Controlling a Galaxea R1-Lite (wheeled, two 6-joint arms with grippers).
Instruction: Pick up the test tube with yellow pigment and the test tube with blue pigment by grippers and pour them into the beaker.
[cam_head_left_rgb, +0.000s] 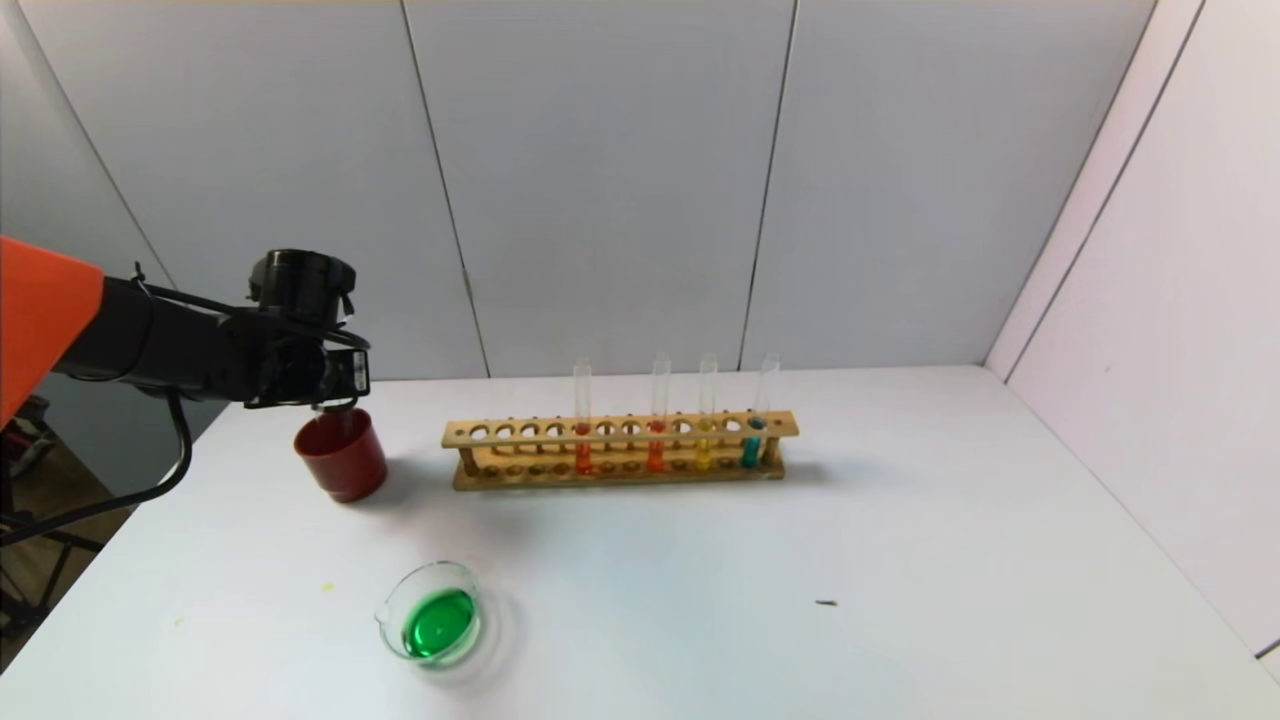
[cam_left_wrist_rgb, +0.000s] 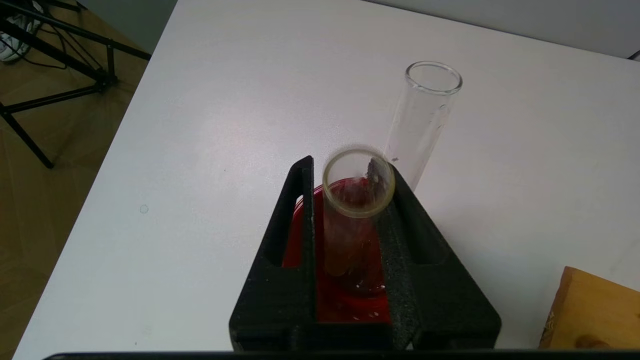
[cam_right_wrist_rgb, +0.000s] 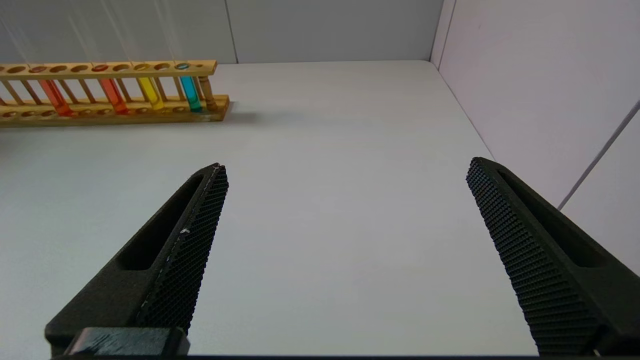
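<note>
— Beaker? Lower left, low clear glass, green liquid inside.
— Left pincer? Opening around an empty test tube over the red cup, left of the rack.
— Right pincer? Spread wide above bare worktop.
</note>
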